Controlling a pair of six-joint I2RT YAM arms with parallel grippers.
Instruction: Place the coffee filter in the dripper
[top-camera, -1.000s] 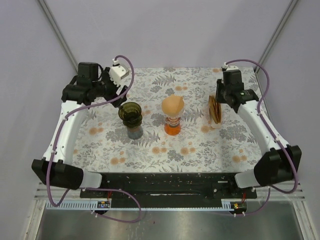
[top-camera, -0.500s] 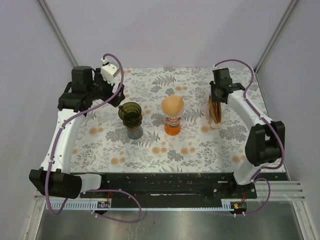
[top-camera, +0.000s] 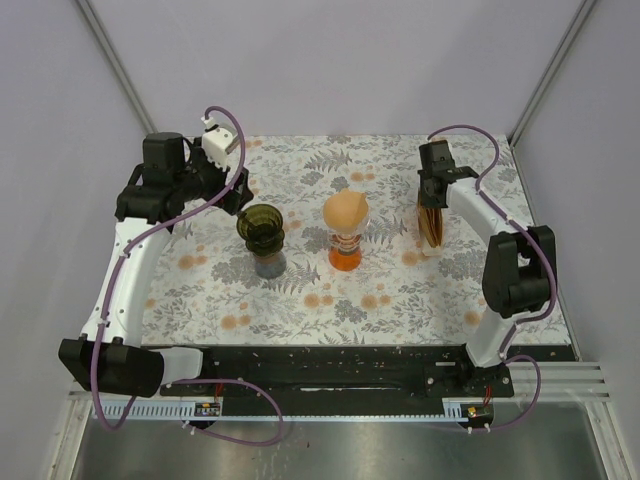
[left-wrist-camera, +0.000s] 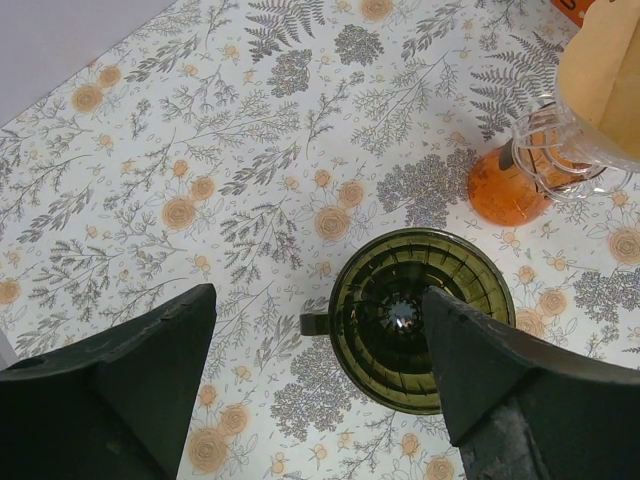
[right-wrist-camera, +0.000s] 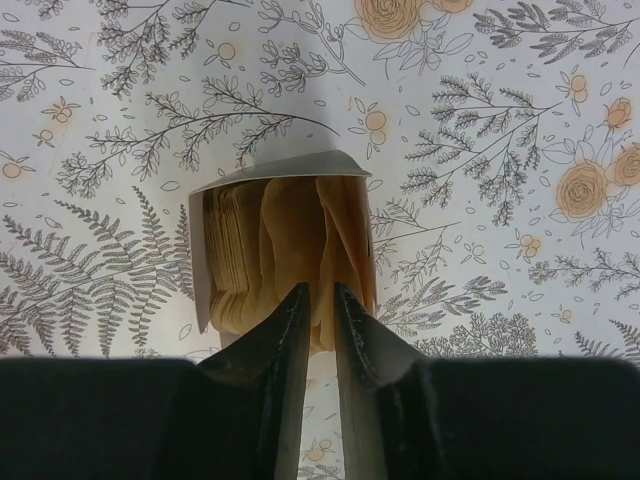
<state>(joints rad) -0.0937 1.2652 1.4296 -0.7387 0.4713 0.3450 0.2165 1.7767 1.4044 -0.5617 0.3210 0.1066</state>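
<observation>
i'm on the pick: right gripper (right-wrist-camera: 318, 300), jaws nearly together at the filter stack (right-wrist-camera: 270, 240) on the right (sheet caught? can't tell). left gripper (left-wrist-camera: 318, 300) is wide open and empty over the green dripper (left-wrist-camera: 420, 320). next i need to pinch one sheet and lift.

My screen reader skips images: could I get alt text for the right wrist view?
The right tool, fingers narrowly apart, has its fingertips at a stack of brown coffee filters standing in a white holder on a floral tablecloth.
</observation>
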